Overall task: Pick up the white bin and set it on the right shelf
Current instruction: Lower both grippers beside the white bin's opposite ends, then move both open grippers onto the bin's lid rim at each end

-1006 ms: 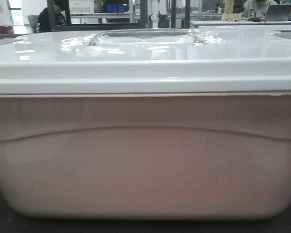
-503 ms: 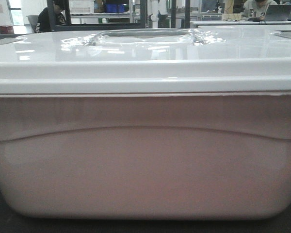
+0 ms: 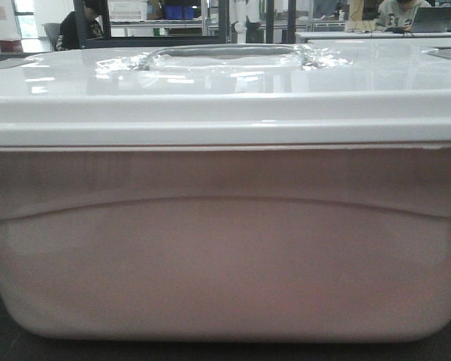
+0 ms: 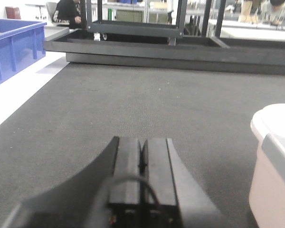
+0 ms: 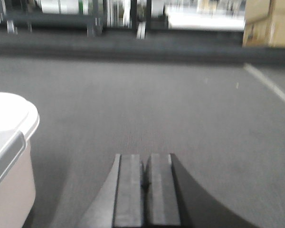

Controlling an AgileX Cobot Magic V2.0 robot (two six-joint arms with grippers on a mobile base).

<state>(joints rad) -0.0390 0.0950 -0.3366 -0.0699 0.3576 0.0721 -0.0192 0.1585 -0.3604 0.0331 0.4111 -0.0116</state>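
Pre-grasp step: the bin (image 3: 225, 248) sits on the mat (image 4: 133, 104) between the left gripper (image 4: 142, 161) and right gripper (image 5: 143, 175), both pinched together (nothing held), so next they likely press inward against its ends.

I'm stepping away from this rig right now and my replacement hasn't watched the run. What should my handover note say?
The left gripper is shut and empty, low over the grey mat, with a corner of the white bin to its right.
The right gripper is shut and empty, with a corner of the bin to its left.
The bin sits on the mat between the arms, with its lid on.
Done: nothing, the bin is not grasped.
Left: grip the bin, lift it and set it on the right shelf, which no view clearly shows.
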